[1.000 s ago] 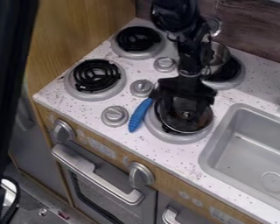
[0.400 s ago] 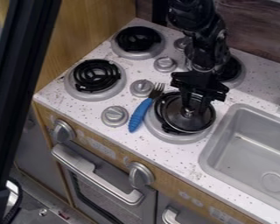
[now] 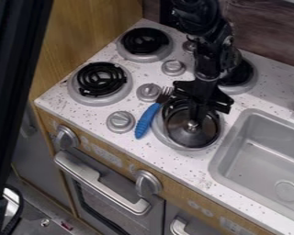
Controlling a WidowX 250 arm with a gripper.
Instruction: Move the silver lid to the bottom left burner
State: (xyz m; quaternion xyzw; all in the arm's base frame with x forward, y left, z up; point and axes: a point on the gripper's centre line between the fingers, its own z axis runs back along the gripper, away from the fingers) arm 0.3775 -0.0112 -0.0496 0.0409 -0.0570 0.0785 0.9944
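Observation:
The silver lid (image 3: 190, 134), round with a small bright knob, lies over the front right burner (image 3: 168, 137). My black gripper (image 3: 197, 115) hangs down over the back part of the lid, right behind the knob, and hides some of the rim. Whether it holds the knob cannot be made out. The bottom left burner (image 3: 101, 80), a black coil in a grey ring, has nothing on it.
A fork with a blue handle (image 3: 148, 120) lies just left of the lid's burner. Stove knobs (image 3: 121, 121) stand between the burners. The back left burner (image 3: 145, 41) lies farther back, and the sink (image 3: 260, 156) is at the right.
Over the last second the gripper has gone right, then a little back to the left. Since the last earlier frame the lid has shifted slightly toward the front left.

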